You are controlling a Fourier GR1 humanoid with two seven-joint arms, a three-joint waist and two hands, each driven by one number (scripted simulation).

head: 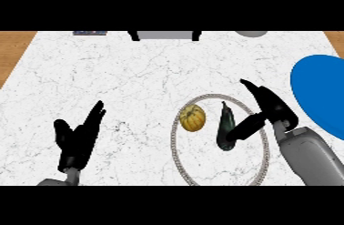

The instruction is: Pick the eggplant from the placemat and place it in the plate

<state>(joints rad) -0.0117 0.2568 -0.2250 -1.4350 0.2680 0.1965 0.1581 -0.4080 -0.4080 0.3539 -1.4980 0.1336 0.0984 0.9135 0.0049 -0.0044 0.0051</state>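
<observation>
Can't really make out the contact between the right hand (269, 111) and the eggplant (226, 128): thumb curls in toward its middle-right side and seems to touch it, longer fingers stretch straight up and away to the far side, not wrapped round anything. So, open hand, thumb against the veg at most. Lower tip of the eggplant partly lost under that thumb.

Cut off at the right edge: a blue plate (322, 92), only its left part showing, smooth and flat-looking. Cut off along the far edge too: a pale grey box with two black feet (164, 35), a small dark flat thing (90, 33) to its left, and a grey rounded blob (250, 33) further right. No telling what those are.

Counting up: two hands, one eggplant, one yellow-orange round fruit or squash (192, 118), one placemat (222, 140), one plate.

Placemat looks see-through or same colour as the counter, just an oval beaded-looking rim, near end cut by the view's lower edge. Eggplant dark, slim, upright-ish, lying inside that rim on the right half; ribbed yellow ball just left of it, apart.

Left hand (77, 140) at near left, fingers straight and relaxed, holding nothing.

White marbled counter (121, 74) with thin grey veins, wood strips at both far corners.
</observation>
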